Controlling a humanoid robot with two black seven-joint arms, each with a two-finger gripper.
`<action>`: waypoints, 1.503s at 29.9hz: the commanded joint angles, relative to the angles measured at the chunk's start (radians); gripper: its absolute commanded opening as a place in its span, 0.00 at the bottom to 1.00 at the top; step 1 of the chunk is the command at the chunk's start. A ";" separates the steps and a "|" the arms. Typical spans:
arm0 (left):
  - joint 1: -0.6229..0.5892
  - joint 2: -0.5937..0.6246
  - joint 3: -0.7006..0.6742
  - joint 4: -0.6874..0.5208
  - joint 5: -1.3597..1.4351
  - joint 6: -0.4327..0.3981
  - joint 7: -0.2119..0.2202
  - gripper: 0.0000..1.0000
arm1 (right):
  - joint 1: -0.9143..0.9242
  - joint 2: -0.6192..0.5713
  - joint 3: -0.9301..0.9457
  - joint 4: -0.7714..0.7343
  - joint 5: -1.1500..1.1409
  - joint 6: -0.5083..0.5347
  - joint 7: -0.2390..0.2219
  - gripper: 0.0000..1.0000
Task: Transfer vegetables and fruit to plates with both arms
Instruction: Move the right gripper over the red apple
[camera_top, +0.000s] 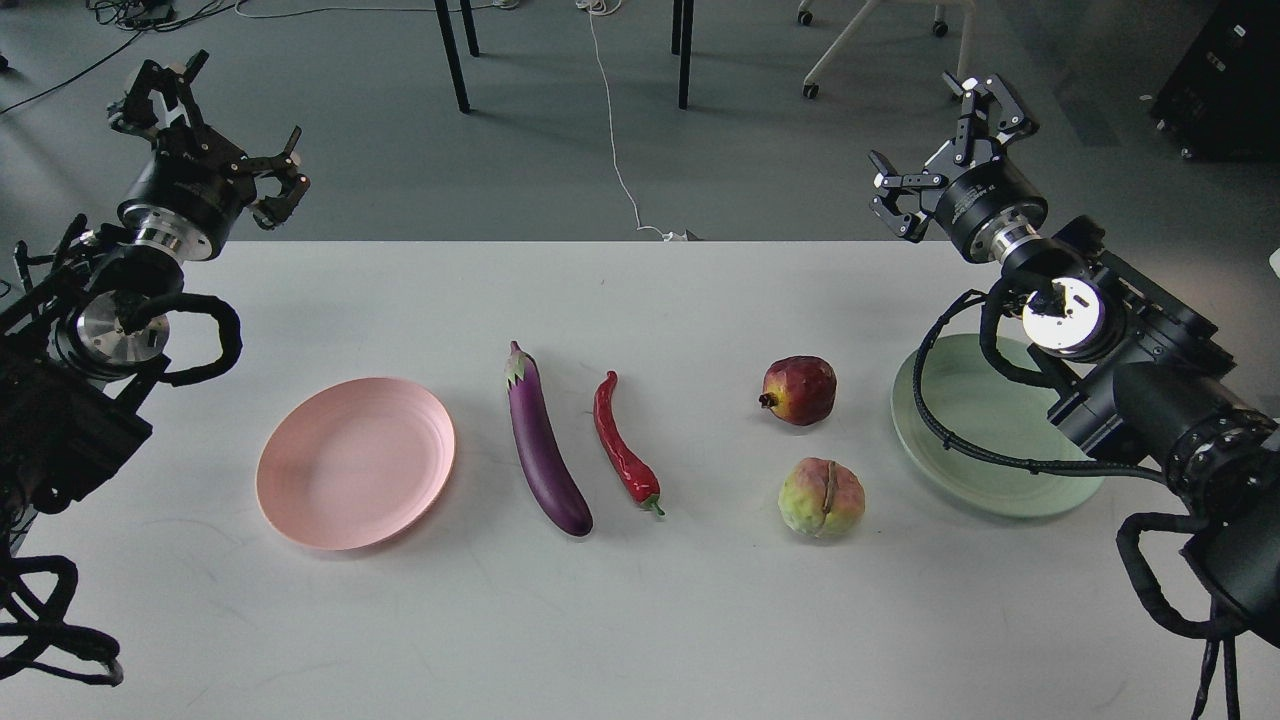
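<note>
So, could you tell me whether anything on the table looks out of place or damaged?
Nothing stands out. The eggplant, chili, pomegranate and lumpy fruit lie intact on the table between the pink plate and green plate. Both plates hold nothing; my right arm partly hides the green one.

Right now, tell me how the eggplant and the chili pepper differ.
The eggplant is glossy purple, while the chili pepper is shiny red. The eggplant is longer and much thicker; the chili pepper is slimmer and shorter. The eggplant's cap points away from me, while the chili pepper's green stem points toward me. Both lie side by side on the white table, untouched, between the two plates.
</note>
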 joint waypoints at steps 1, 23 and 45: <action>0.001 0.001 0.001 0.000 0.001 0.000 -0.003 0.99 | -0.001 0.002 0.000 -0.006 -0.001 0.000 0.000 0.99; 0.010 0.014 0.001 -0.003 0.000 0.000 -0.008 0.99 | 0.468 0.053 -0.848 0.053 -0.214 0.000 0.002 0.98; 0.018 0.041 0.002 0.001 0.000 0.000 -0.009 0.99 | 0.499 0.162 -1.479 0.169 -1.045 0.000 0.118 0.95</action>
